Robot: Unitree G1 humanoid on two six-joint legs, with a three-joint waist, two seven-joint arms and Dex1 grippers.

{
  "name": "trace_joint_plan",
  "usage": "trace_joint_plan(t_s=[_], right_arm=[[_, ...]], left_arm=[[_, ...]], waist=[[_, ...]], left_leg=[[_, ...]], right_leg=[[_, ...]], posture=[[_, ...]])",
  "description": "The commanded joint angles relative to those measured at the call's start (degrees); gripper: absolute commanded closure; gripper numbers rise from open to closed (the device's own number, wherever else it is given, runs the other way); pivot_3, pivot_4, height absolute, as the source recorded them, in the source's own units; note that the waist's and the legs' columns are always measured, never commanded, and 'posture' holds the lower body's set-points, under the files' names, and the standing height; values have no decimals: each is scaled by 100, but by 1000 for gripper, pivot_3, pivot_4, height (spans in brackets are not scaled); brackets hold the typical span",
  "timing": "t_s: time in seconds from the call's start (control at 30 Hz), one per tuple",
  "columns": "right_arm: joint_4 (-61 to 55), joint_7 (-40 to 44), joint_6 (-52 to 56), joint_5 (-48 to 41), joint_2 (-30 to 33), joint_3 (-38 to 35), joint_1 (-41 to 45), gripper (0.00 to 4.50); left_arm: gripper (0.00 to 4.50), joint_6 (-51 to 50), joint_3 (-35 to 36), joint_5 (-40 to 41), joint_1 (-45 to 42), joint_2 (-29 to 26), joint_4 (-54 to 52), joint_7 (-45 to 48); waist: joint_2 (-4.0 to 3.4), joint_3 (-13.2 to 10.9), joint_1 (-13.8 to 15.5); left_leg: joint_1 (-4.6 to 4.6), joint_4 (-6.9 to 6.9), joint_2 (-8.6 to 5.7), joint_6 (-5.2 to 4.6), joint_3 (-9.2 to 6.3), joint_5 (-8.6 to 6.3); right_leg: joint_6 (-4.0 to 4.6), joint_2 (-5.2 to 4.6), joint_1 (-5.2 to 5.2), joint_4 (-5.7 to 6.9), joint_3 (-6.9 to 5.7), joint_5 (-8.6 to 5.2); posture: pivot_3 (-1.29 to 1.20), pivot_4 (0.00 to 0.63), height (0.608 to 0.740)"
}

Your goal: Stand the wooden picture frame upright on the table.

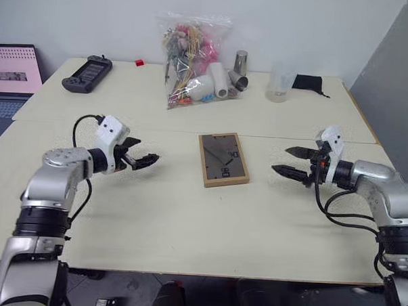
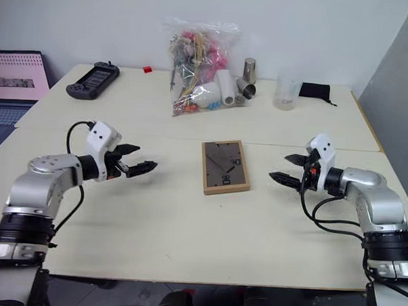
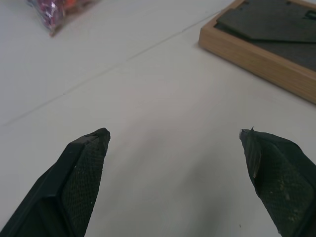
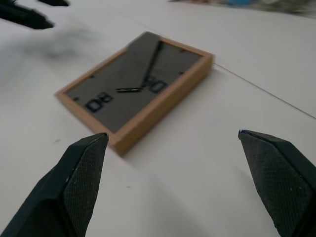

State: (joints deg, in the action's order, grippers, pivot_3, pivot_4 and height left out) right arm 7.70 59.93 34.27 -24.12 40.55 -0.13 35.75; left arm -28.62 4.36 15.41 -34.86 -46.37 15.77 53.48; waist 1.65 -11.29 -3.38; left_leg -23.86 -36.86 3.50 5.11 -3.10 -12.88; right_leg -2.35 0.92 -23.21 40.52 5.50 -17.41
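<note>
The wooden picture frame (image 1: 223, 159) lies flat in the middle of the table (image 1: 187, 227), dark grey-brown back facing up, its picture side hidden. The frame (image 4: 136, 89) also fills the middle of the right wrist view, and a corner of it (image 3: 261, 44) appears in the left wrist view. My left gripper (image 1: 141, 154) hovers open to the frame's left, pointing toward it, a hand's width away. My right gripper (image 1: 291, 162) hovers open to the frame's right, also pointing at it. Both are empty.
At the back of the table stand a clear bag of mixed items (image 1: 191, 61), a metal cup (image 1: 241, 62), a clear plastic cup (image 1: 279, 85), a black pouch (image 1: 307, 82) and a handheld game console (image 1: 87, 73). A laptop (image 1: 13, 77) sits off the left edge.
</note>
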Motion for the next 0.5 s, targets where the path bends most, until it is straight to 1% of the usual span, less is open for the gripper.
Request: trace_joint_plan(t_s=[0.03, 0.13, 0.5], right_arm=[[275, 139, -186, 105, 24, 24, 306, 8], [508, 98, -356, 222, -77, 68, 412, 8], [769, 168, -702, 468, -156, 108, 457, 8]], left_arm=[[0, 90, 33, -4, -81, -59, -225, 75], [0, 23, 93, -3, -85, 45, -228, -102], [0, -182, 90, 19, -6, 0, -285, -136]], waist=[[0, 0, 3], [0, 0, 5], [0, 0, 5]], left_leg=[[0, 0, 0, 0, 0, 0], [-2, -1, 1, 0, 0, 0], [-2, -1, 1, 0, 1, 0]], right_leg=[[0, -1, 0, 0, 0, 0], [0, 0, 0, -1, -1, 0], [0, 0, -2, 2, 0, 0]], posture=[[0, 150, 740], [0, 150, 740], [0, 150, 740]])
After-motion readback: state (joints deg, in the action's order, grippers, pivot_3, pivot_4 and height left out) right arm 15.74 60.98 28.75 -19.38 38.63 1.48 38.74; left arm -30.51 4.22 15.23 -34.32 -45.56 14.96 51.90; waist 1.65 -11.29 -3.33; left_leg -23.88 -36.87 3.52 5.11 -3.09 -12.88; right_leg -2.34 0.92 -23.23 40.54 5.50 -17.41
